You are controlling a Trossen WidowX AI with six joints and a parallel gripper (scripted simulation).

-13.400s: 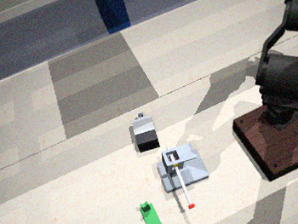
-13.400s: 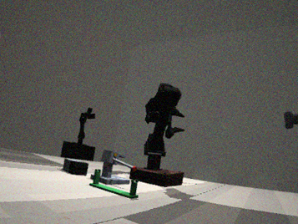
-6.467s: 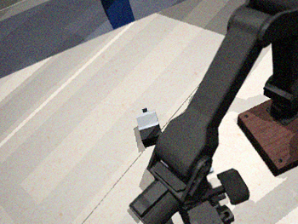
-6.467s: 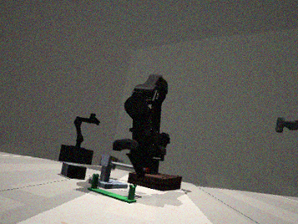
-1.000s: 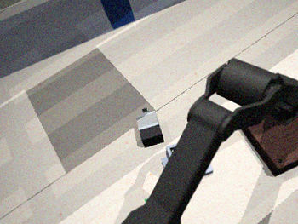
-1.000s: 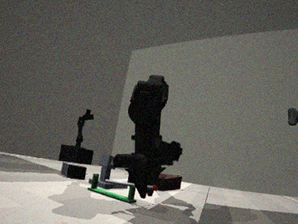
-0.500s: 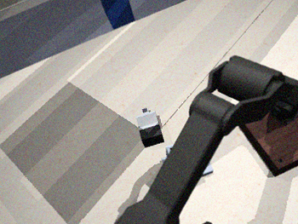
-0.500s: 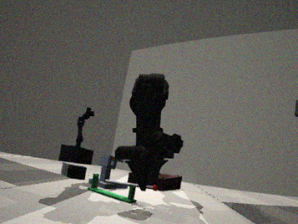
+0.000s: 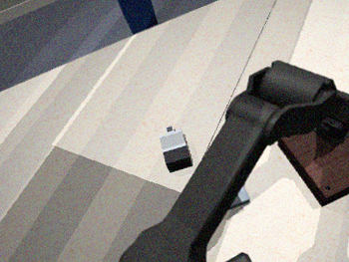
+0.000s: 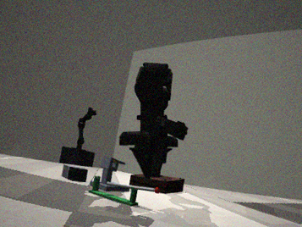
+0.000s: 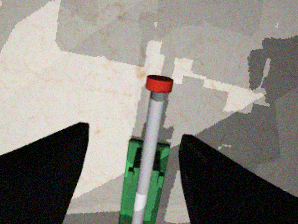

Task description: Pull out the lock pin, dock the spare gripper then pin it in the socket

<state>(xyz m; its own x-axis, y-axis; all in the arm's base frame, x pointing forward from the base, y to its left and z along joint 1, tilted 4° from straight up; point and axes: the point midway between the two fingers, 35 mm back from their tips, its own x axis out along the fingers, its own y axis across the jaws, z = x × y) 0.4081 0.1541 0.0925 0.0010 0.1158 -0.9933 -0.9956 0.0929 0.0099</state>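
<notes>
The grey lock pin (image 10: pixel 144 188) (image 11: pixel 150 135) with its red head (image 10: pixel 157 189) (image 11: pixel 159 84) lies along the green rack (image 10: pixel 115 198) (image 11: pixel 127 175), its head beyond the near post. My gripper (image 10: pixel 150 175) (image 11: pixel 135 138) is open, pointing down above the pin, with a finger on either side of it and a gap on both sides. The blue-grey mount (image 10: pixel 107 175) (image 9: pixel 243 198) stands behind the rack, mostly hidden by my arm in the top view. No pin shows through its socket (image 10: pixel 113 163). The spare gripper (image 9: pixel 176 147) (image 10: pixel 75 172), a grey and black block with a small spigot, stands apart.
My arm (image 9: pixel 224 176) (image 10: pixel 155 91) reaches from the brown wooden base (image 9: pixel 329 173) (image 10: pixel 173 185). Behind the spare gripper, a small dark arm (image 10: pixel 80 131) stands on a black block (image 10: pixel 76 156). Part of another dark object is at the right edge of the exterior view.
</notes>
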